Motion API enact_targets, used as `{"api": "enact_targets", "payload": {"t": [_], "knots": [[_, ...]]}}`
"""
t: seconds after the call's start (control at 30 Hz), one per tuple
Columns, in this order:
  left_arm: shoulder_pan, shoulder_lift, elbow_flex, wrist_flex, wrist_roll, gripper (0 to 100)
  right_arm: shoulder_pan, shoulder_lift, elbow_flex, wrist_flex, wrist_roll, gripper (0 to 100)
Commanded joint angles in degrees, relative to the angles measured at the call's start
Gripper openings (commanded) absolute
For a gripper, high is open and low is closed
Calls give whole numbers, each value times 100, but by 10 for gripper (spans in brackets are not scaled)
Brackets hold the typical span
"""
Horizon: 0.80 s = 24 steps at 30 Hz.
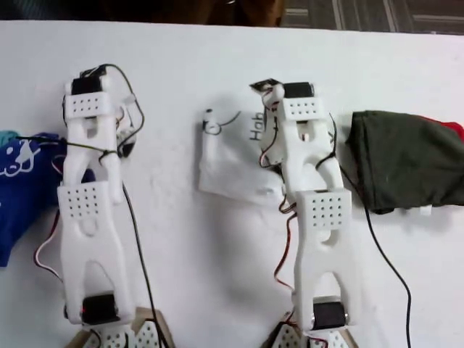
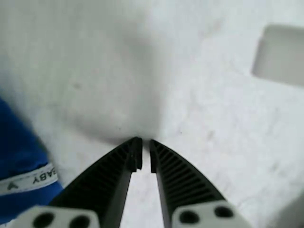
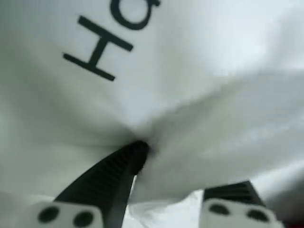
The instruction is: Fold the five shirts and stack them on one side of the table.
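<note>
A white shirt (image 1: 232, 167) with black lettering lies crumpled at mid-table. My right arm (image 1: 304, 130) stands over its right edge. In the right wrist view my right gripper (image 3: 178, 164) is shut on a raised fold of this white shirt (image 3: 190, 71), and cloth drapes over one finger. A dark green shirt (image 1: 406, 159) lies folded at the right, on top of a red one (image 1: 453, 129). A blue shirt (image 1: 22, 181) lies at the left edge. My left gripper (image 2: 143, 154) is shut on nothing, just above bare table beside the blue shirt (image 2: 19, 156).
The white table (image 1: 181, 275) is bare in front and between the two arms. Black and red cables (image 1: 138, 239) trail along both arms. The table's far edge (image 1: 217, 23) runs across the top, with dark floor behind.
</note>
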<state>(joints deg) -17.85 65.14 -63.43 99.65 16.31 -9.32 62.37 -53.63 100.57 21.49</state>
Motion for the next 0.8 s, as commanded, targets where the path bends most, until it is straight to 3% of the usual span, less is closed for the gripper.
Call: {"api": "enact_targets", "payload": {"t": [0.0, 0.3, 0.77], "knots": [[-62, -53, 40, -62, -62, 41, -171, 154, -88, 75, -79, 56], [-62, -53, 40, -62, -62, 41, -31, 154, -97, 84, -782, 17], [-62, -53, 40, -62, -70, 41, 910, -1077, -651, 84, -774, 17]]}}
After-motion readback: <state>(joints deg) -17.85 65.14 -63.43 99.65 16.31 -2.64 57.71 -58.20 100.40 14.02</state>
